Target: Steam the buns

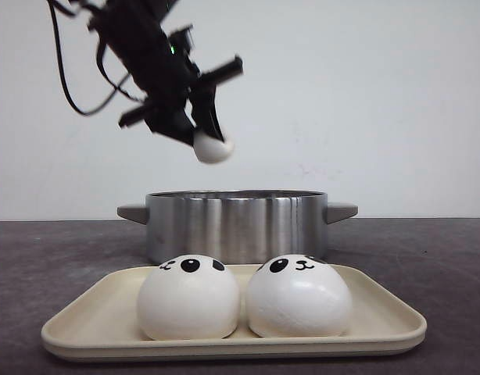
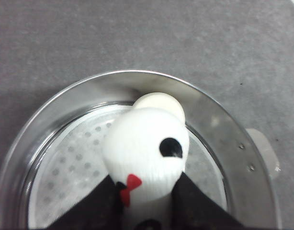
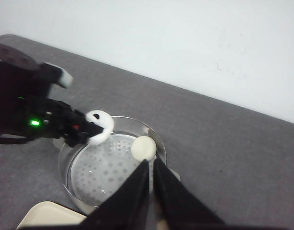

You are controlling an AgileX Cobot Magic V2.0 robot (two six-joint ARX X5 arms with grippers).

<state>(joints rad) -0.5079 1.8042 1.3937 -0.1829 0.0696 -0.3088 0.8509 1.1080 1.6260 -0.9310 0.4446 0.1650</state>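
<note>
Two panda-faced white buns [image 1: 188, 298] [image 1: 299, 297] sit side by side on the beige tray [image 1: 385, 322]. My left gripper [image 1: 206, 137] hangs above the steel pot [image 1: 236, 226], shut on a third bun [image 2: 146, 146], which sits directly over the pot's perforated floor [image 2: 73, 163]. Another bun [image 2: 159, 102] lies inside the pot against its far wall, pale underside up; the right wrist view also shows that bun [image 3: 143, 147]. My right gripper [image 3: 151, 164] hovers high above the pot's rim [image 3: 65, 165], fingers together with nothing between them. It is outside the front view.
The pot has two grey side handles [image 1: 131, 212] [image 1: 342, 211] and stands just behind the tray on a dark grey table [image 1: 435, 258]. A white wall [image 1: 365, 94] closes off the back. The tray's corner [image 3: 46, 214] shows in the right wrist view.
</note>
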